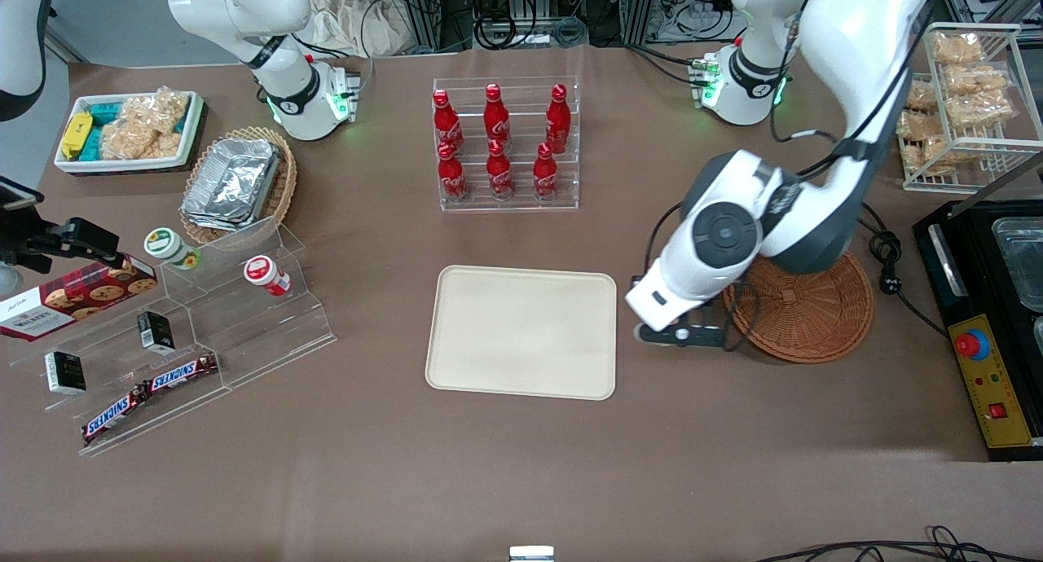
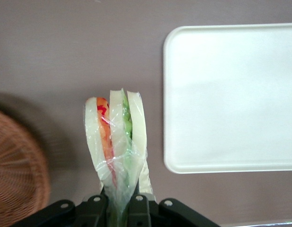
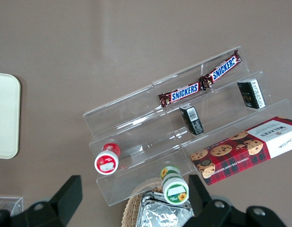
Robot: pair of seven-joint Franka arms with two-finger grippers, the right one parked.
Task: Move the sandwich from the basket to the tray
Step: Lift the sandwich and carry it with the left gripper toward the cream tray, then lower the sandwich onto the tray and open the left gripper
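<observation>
The sandwich [image 2: 116, 137], a clear-wrapped wedge of pale bread with red, orange and green filling, hangs in my left gripper [image 2: 118, 201], which is shut on its wrapped end. It is held over bare table between the reddish-brown woven basket [image 2: 16, 175] and the cream tray [image 2: 231, 94]. In the front view my gripper [image 1: 680, 334] sits in the gap between the basket [image 1: 807, 318] and the tray [image 1: 521, 334], and the arm's wrist hides the sandwich. Nothing shows in the basket, though the arm covers part of it. Nothing lies on the tray.
A clear rack of red bottles [image 1: 505, 142] stands farther from the front camera than the tray. A clear stepped shelf with snacks [image 1: 187, 326], a tan basket of foil containers [image 1: 236, 183] and a white bin [image 1: 126, 130] lie toward the parked arm's end. A black machine [image 1: 994, 318] sits beside the basket.
</observation>
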